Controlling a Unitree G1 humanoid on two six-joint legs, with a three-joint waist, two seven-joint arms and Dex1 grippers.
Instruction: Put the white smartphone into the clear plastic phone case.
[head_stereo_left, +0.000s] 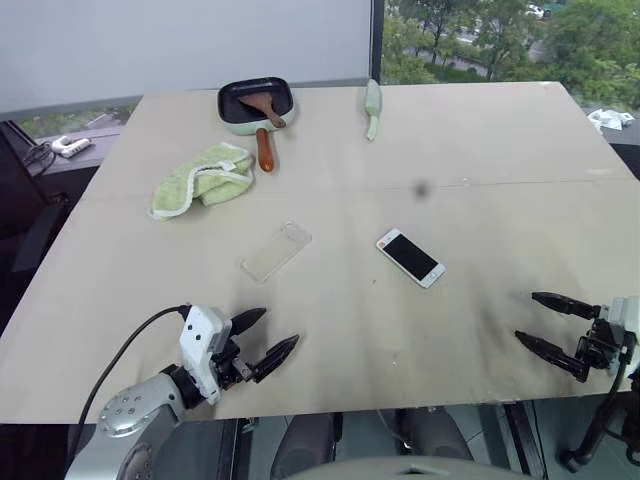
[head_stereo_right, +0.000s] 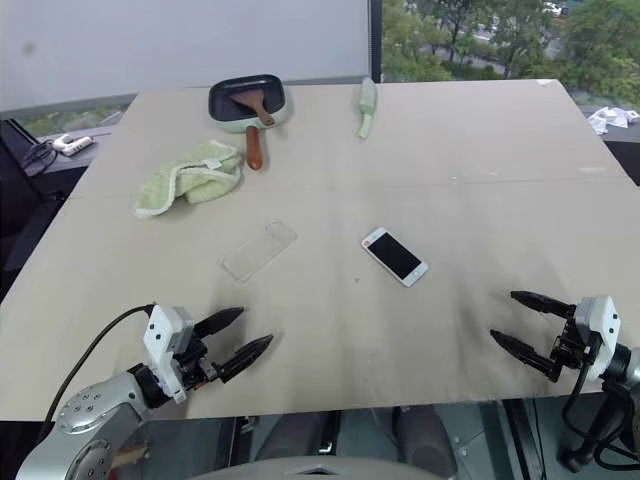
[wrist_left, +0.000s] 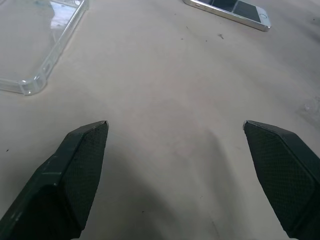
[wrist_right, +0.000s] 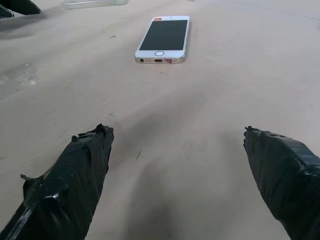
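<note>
The white smartphone (head_stereo_left: 410, 257) lies screen-up near the middle of the table (head_stereo_left: 480, 150), untouched, with the clear plastic phone case (head_stereo_left: 277, 250) empty just to its left, the two apart. My left gripper (head_stereo_left: 265, 340) and right gripper (head_stereo_left: 545, 322) hover at the near edge, fingers spread wide and holding nothing. By my reckoning nothing is done yet: picking up the phone and seating it in the case both remain.

We saw white smartphone (head_stereo_left: 410, 257), black screen | phone case (head_stereo_left: 276, 251) clear | towel (head_stereo_left: 201, 178) pale green | table (head_stereo_left: 480, 180) beige | gripper fingers (head_stereo_left: 275, 358) black
</note>
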